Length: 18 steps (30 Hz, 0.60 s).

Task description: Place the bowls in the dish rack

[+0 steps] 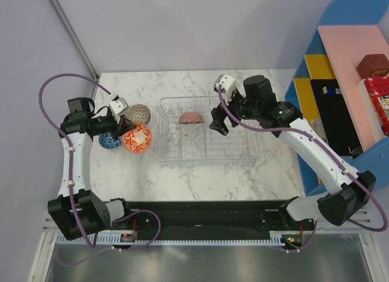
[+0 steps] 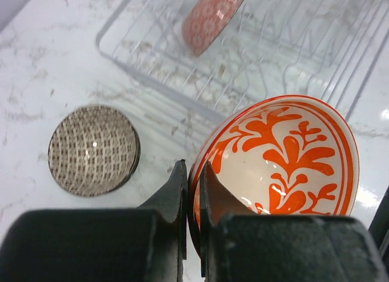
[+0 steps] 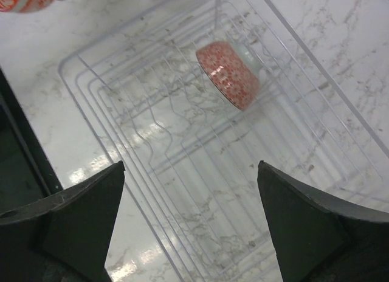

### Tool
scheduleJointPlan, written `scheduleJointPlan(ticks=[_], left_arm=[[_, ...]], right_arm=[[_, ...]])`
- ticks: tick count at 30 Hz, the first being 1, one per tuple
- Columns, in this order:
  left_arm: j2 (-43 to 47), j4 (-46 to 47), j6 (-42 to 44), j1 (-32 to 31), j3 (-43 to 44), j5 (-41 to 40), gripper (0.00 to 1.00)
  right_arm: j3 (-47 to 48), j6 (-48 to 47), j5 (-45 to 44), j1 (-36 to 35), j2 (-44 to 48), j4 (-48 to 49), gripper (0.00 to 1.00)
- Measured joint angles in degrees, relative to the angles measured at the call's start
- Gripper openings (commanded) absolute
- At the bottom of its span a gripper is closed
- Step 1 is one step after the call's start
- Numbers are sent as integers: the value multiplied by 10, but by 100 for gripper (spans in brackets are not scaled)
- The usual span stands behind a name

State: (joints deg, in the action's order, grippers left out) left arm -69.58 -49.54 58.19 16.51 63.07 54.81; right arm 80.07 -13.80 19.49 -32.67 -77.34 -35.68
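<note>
My left gripper [image 1: 124, 133] [image 2: 193, 172] is shut on the rim of the red-orange and white bowl [image 1: 137, 138] [image 2: 282, 154], held left of the clear dish rack [image 1: 206, 162] [image 2: 140, 75]. The beige lattice bowl [image 1: 138, 113] [image 2: 93, 149] lies upside down on the table behind it. A blue bowl [image 1: 110, 140] sits under my left arm. A small red-patterned bowl [image 1: 191, 118] [image 2: 213, 17] [image 3: 229, 74] stands on edge in the rack's back row. My right gripper [image 1: 219, 125] [image 3: 191, 166] is open and empty over the rack [image 3: 91, 81], right of that bowl.
A blue and pink shelf unit [image 1: 346, 81] with boxes stands at the right edge of the marble table [image 1: 182, 178]. A grey wall runs behind the table. The black arm rail [image 1: 200, 218] lies along the near edge.
</note>
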Motion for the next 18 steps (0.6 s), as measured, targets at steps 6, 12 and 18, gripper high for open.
scheduleJointPlan(ticks=[6, 12, 18], left_arm=[[-13, 10, -59, -54, 45, 89, 2], [-34, 105, -162, -177, 48, 60, 2], [-60, 201, -246, -252, 48, 14, 2]], right_arm=[[73, 84, 146, 15, -71, 7, 98], [97, 198, 308, 30, -161, 53, 98], [97, 279, 396, 33, -228, 91, 98]])
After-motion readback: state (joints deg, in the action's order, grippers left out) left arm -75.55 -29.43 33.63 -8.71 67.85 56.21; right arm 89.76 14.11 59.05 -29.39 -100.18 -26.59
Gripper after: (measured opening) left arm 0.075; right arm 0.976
